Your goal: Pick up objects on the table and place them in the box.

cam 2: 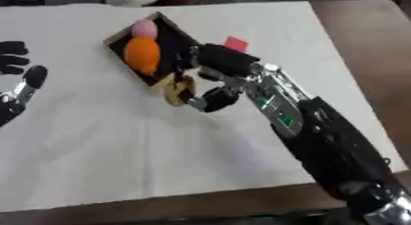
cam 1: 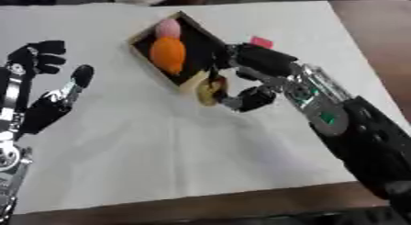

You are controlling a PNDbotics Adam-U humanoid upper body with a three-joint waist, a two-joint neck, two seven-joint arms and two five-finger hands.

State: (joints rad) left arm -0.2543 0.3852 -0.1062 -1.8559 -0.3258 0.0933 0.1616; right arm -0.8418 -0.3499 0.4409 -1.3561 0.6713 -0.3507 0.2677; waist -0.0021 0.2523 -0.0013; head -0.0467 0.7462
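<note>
right hand (cam 1: 253,77): we see it curled on a yellowish object (cam 1: 212,90) at the box (cam 1: 202,40) edge
left hand (cam 1: 48,88): idle, fingers apart
box: orange (cam 1: 168,54), pink (cam 1: 167,28) items inside

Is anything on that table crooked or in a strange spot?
Yes: the shallow dark box with a tan rim lies skewed, corner toward the camera. A small red flat thing lies alone behind the robot's right hand.

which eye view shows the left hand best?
Left eye view: the whole left hand shows at the left edge, open, fingers pointing right. The right eye view crops it to a few fingers at the frame edge.
</note>
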